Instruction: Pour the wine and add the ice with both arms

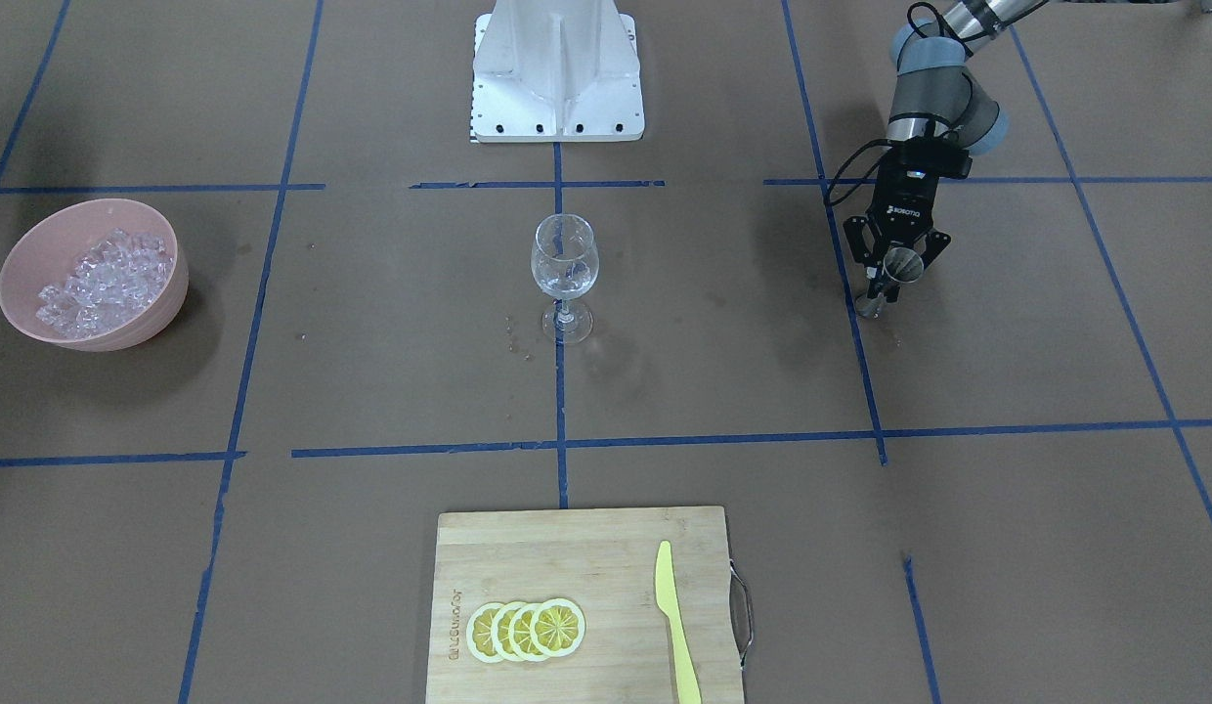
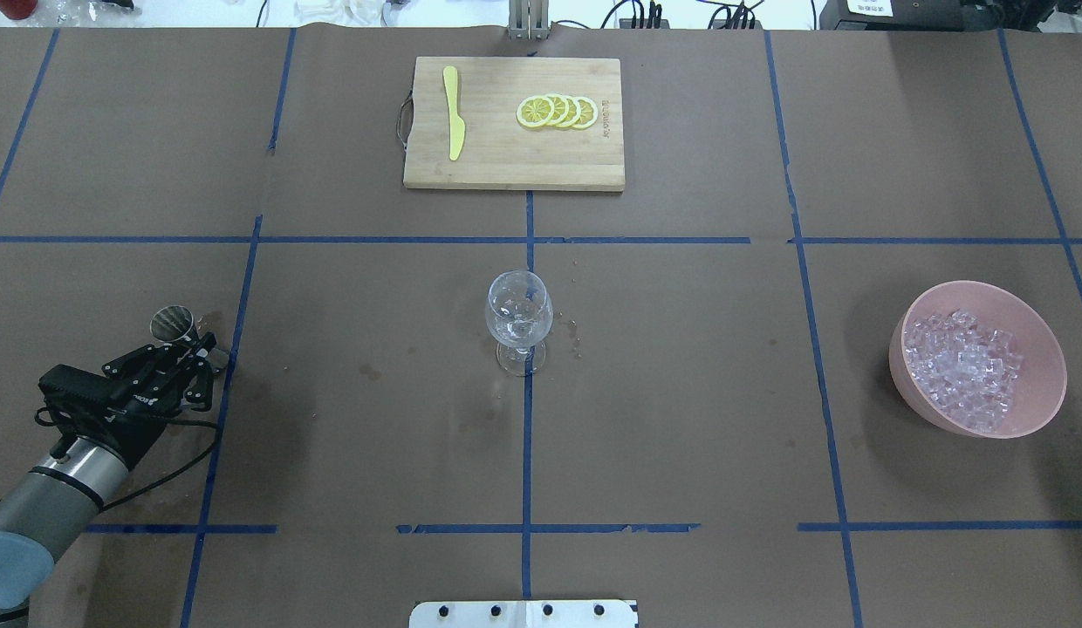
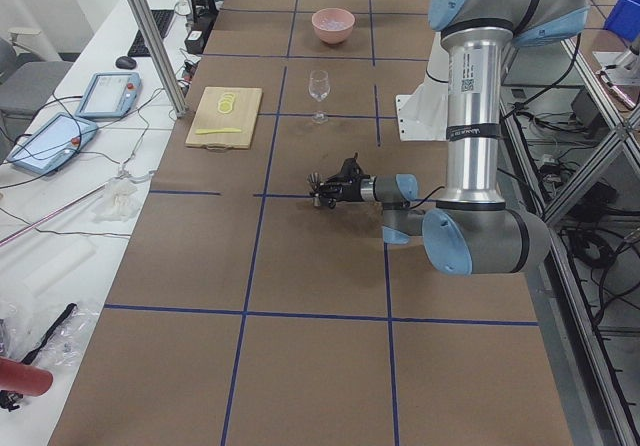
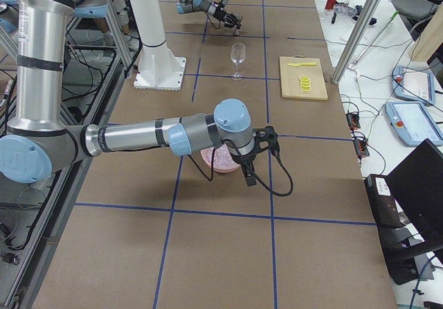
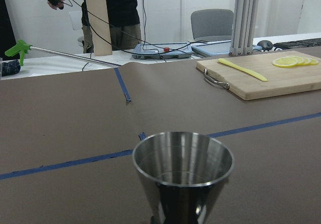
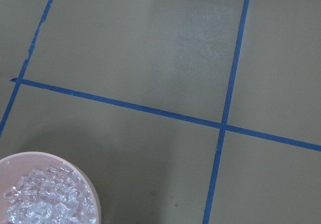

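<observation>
Steel jigger (image 1: 899,266) sat upright in closed left jaws, kept level against spilling, well apart from glass (image 1: 564,256) (wine too clear to place). Ice (image 2: 964,366) filled pink bowl (image 2: 1034,327); right jaws hung nearby, wide open.

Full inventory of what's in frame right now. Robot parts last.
wine glass: 1, clear, upright at table centre
bowl: 1, pink, on the robot's right side of the table
ice: many cubes, clear, in the bowl
cutting board: 1, wooden, at the table edge far from the robot
lemon slices: 4, yellow, overlapping on the cutting board
knife: 1, yellow, on the cutting board
jigger: 1, steel, in the left end effector
base block: 1, white, on the robot's side of the table
left arm: grey; left end effector black, shut on the jigger
right arm: grey; right end effector near the bowl, open
</observation>
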`<state>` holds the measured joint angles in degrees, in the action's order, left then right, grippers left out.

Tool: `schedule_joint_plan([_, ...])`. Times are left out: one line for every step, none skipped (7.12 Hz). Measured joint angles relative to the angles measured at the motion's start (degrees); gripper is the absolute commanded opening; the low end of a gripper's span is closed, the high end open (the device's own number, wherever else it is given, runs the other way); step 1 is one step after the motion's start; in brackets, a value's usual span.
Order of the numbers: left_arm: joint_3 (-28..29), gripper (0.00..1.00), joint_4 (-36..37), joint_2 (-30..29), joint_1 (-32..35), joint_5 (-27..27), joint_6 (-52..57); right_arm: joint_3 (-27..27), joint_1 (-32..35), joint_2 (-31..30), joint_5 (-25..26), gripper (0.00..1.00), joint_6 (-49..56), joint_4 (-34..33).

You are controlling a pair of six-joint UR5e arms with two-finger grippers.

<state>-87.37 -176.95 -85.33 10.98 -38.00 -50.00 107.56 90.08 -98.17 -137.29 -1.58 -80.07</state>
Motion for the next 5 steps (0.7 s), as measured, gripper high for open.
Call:
schedule_joint_plan([0.1,0.3,0.0,0.1,-0.5,0.8,0.0,0.0,0.0,0.0,0.0,1.0,0.0,0.0])
schedule_joint_plan([0.1,0.34,0.0,0.1,-1.1,1.4,0.0,0.0,0.0,0.0,0.0,1.0,0.0,0.0])
schedule_joint_plan([0.2,0.45,0.0,0.1,-1.7,1.8,0.0,0.0,0.0,0.0,0.0,1.0,0.1,0.0])
schedule_joint_plan([0.2,0.58,0.0,0.1,-2.2,2.3,0.2,0.0,0.0,0.0,0.0,1.0,0.1,0.0])
schedule_joint_plan([0.2,0.73,0.0,0.1,-2.7,2.7,0.4,0.0,0.0,0.0,0.0,1.0,0.0,0.0])
